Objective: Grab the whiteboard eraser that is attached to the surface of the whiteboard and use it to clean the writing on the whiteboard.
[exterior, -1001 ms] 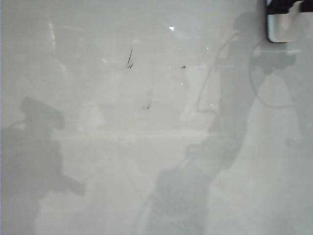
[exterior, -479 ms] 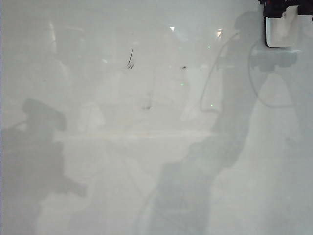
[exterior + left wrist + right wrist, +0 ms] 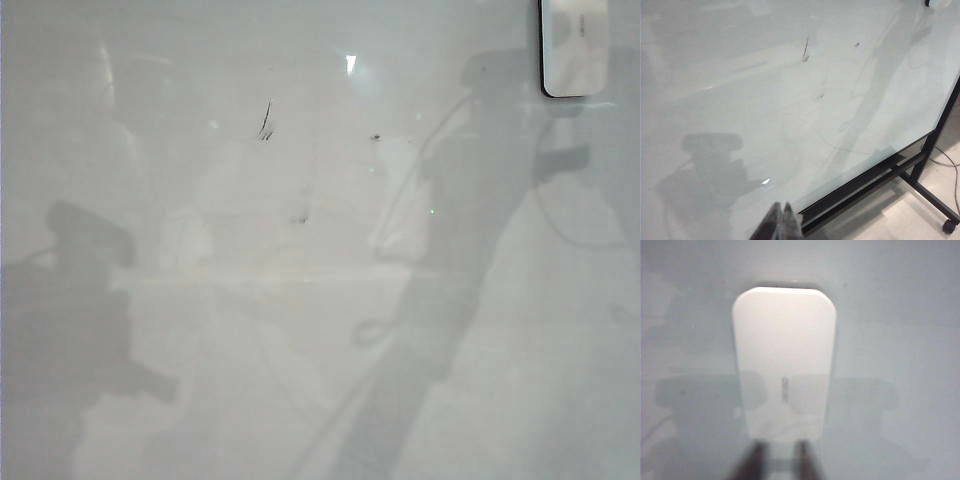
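The whiteboard eraser (image 3: 573,48) is stuck flat on the whiteboard (image 3: 300,330) way up at about 1 o'clock in the exterior view, with nothing gripping it. In the right wrist view the right hand (image 3: 777,462) sits just short of the eraser's near end, its two blurry dark fingers (image 3: 754,462) a little apart with nothing between them. The left hand (image 3: 780,225) is off near the board's lower edge, tips pressed together, closed on nothing. A short black scuff (image 3: 265,120) sits around 11 o'clock.
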Tool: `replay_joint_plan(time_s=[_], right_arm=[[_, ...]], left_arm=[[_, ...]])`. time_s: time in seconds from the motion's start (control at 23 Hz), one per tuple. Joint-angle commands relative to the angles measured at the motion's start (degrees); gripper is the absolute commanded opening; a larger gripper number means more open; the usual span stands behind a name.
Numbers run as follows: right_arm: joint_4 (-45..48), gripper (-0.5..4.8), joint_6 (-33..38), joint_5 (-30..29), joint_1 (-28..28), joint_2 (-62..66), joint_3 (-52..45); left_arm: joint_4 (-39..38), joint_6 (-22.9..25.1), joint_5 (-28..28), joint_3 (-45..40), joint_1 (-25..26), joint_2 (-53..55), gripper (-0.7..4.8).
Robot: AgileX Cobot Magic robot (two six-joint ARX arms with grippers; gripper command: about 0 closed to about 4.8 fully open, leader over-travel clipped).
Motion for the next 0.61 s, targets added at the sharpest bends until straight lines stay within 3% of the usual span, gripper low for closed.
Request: replay_joint_plan(time_s=[0.04, 0.39, 0.61], right_arm=[[-6.7, -0.01, 0.1, -0.4, 0.0, -9.0, -1.6], [-7.2, -0.01, 0.3, -0.8, 0.0, -38.9, -20.5], [-7.4, 0.0, 0.3, -0.4, 0.0, -48.6, -31.4]], left_arm=[[0.5, 0.1, 0.2, 0.2, 0.0, 0.0, -0.02], [0.5, 0.1, 0.2, 0.2, 0.0, 0.0, -0.02], [0.5, 0.1, 0.2, 0.2, 0.0, 0.0, -0.02]])
